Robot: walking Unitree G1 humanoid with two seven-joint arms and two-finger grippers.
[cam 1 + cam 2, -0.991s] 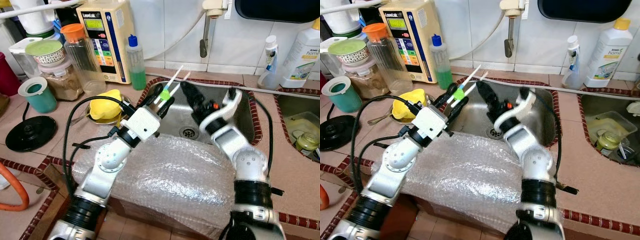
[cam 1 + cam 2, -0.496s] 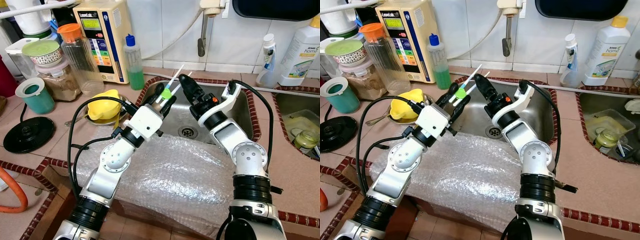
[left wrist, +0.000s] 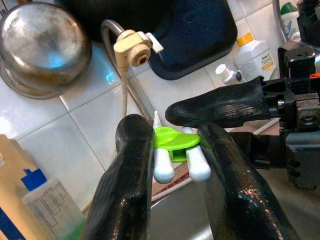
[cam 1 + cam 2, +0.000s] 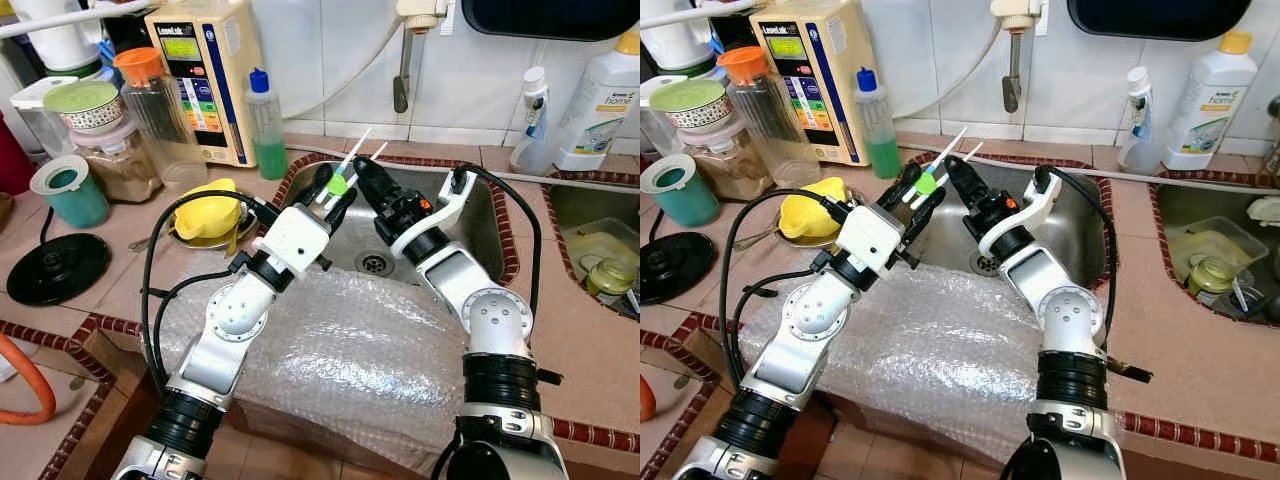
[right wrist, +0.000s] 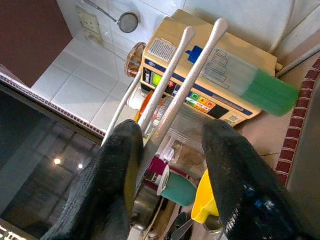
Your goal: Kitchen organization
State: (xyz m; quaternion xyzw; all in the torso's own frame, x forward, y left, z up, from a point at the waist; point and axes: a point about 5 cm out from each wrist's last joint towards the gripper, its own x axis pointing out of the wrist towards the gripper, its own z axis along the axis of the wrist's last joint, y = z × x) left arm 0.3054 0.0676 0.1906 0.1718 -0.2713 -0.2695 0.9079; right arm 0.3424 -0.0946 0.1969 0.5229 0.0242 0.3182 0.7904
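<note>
I see a green soap bottle (image 4: 267,126) and yellow cloth (image 4: 208,212) on the tabletop (image 4: 120,268) beside the sink (image 4: 470,215). My left gripper (image 4: 331,192) clamps white chopsticks (image 4: 352,163); right gripper (image 4: 366,172) open around their tips.

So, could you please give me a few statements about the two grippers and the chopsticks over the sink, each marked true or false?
1. The left gripper is shut on the white chopsticks with the green connector. True.
2. The right gripper is down by the sink drain. False: it is raised beside the chopsticks, fingers open around their sticks.
3. The chopsticks lie flat on the bubble wrap. False: they are held in the air above the sink.
4. A bottle of green liquid stands on the counter left of the sink. True.
5. The teal cup sits inside the sink. False: it stands on the counter far left.
</note>
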